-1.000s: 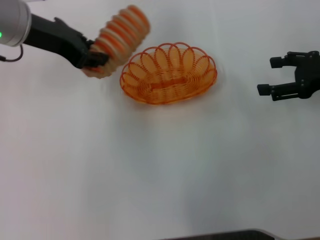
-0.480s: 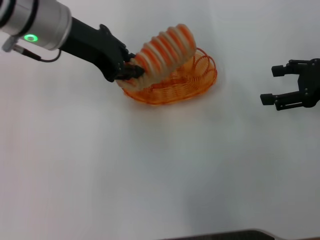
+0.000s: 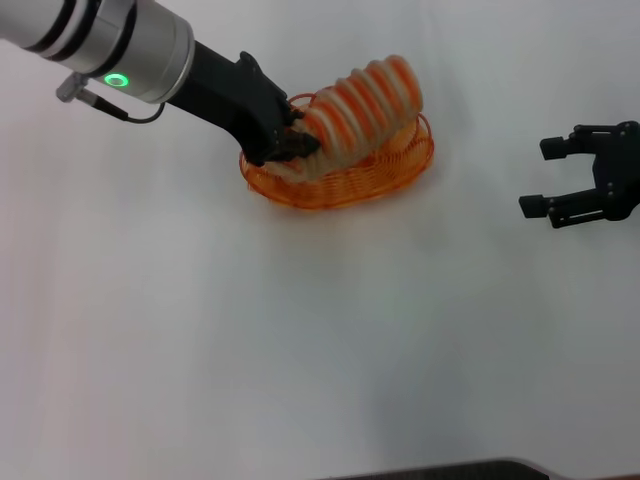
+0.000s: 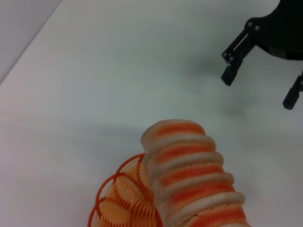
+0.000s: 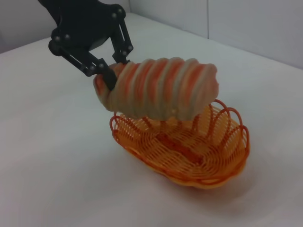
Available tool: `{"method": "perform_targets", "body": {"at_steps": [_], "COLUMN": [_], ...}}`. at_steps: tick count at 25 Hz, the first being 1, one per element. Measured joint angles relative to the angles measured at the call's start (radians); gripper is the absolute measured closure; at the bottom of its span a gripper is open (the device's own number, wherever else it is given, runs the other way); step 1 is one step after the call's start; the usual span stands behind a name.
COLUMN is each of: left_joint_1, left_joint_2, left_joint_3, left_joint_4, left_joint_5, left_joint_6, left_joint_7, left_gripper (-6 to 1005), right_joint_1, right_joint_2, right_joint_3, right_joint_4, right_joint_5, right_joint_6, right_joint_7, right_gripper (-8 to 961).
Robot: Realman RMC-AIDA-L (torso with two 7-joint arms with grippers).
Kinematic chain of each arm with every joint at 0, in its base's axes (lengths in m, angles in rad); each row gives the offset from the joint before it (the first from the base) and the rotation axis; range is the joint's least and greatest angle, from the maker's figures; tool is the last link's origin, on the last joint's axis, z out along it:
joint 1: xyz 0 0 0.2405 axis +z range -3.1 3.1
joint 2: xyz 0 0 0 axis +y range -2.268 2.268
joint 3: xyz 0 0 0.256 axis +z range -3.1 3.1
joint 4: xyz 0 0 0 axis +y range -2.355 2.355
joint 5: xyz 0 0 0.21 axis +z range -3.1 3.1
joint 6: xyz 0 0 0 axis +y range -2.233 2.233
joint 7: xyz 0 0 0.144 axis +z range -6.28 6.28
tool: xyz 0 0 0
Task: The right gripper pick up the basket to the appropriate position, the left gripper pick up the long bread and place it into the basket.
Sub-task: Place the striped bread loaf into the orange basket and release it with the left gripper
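Note:
The orange wire basket (image 3: 400,165) (image 5: 199,158) (image 4: 118,198) rests on the white table at upper centre. Just above it, clear of the wire floor in the right wrist view, hangs the long bread (image 3: 362,103) (image 5: 158,87) (image 4: 191,184), tan with orange ridges. My left gripper (image 3: 292,148) (image 5: 105,71) is shut on the bread's left end, reaching in from the upper left. My right gripper (image 3: 545,178) (image 4: 260,78) stands open at the right edge, well apart from the basket, with nothing between its fingers.
The white table (image 3: 300,350) spreads out around the basket. A dark edge (image 3: 450,470) shows at the bottom of the head view. A grey wall (image 5: 246,23) rises behind the table in the right wrist view.
My left gripper has carried the long bread rightward from beside the basket to over it. The right gripper has barely shifted.

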Motion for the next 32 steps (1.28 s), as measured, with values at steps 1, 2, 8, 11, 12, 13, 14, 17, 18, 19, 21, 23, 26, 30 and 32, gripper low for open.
{"method": "perform_targets", "body": {"at_steps": [1,2,8,11,12,13,14,17,18,19,21,23,26,30,32], "left_joint_1": [0.000,0.001,-0.002,-0.007,-0.008,-0.008,-0.007,-0.002,0.001,0.004,0.010,0.015,0.016,0.016,0.016], "left_joint_2": [0.000,0.000,-0.003,-0.003,-0.002,-0.002,-0.002,-0.002,-0.002,-0.003,-0.003,-0.003,-0.002,-0.002,-0.002], "left_joint_3": [0.006,0.020,0.075,0.083,0.085,0.086,0.086,0.086,0.087,0.089,0.103,0.120,0.139,0.141,0.138], "left_joint_4": [-0.003,-0.008,-0.046,-0.061,-0.065,-0.072,-0.074,-0.078,-0.078,-0.079,-0.078,-0.078,-0.082,-0.083,-0.081], "left_joint_5": [-0.003,-0.008,-0.020,-0.021,-0.021,-0.021,-0.021,-0.021,-0.021,-0.021,-0.021,-0.019,-0.014,-0.020,-0.020], "left_joint_6": [-0.011,-0.028,-0.106,-0.118,-0.121,-0.131,-0.136,-0.148,-0.153,-0.159,-0.163,-0.169,-0.185,-0.194,-0.195], "left_joint_7": [0.000,0.000,-0.002,-0.002,-0.002,-0.003,-0.003,-0.003,-0.003,-0.001,-0.001,-0.004,-0.008,-0.009,-0.009], "left_gripper": [786,788,795,795,795,796,796,796,796,797,799,801,800,662,554], "right_joint_1": [0.001,0.001,0.001,0.002,0.003,0.003,0.004,0.007,0.007,0.008,0.010,0.011,0.013,0.013,0.015], "right_joint_2": [0.000,0.001,0.002,0.003,0.004,0.004,0.005,0.006,0.006,0.006,0.006,0.006,0.006,0.006,0.006], "right_joint_3": [0.000,0.000,0.000,0.000,0.000,0.000,0.000,-0.001,-0.001,-0.001,-0.001,-0.001,-0.001,-0.002,-0.002], "right_joint_4": [0.000,-0.001,-0.001,-0.001,-0.001,-0.001,-0.001,-0.001,-0.001,-0.001,-0.001,-0.001,-0.001,-0.001,-0.001], "right_joint_5": [-0.001,-0.002,-0.002,-0.002,-0.002,-0.002,-0.002,-0.002,-0.002,-0.002,-0.002,-0.001,-0.001,-0.002,-0.002], "right_joint_6": [0.000,0.002,0.003,0.003,0.003,0.003,0.003,0.005,0.006,0.006,0.007,0.007,0.008,0.009,0.010], "right_joint_7": [0.000,0.000,0.000,0.000,0.000,0.000,0.000,0.000,0.000,0.000,0.000,0.000,0.000,0.000,0.001], "right_gripper": [4,4,4,4,4,4,4,4,4,4,4,4,4,4,4]}}
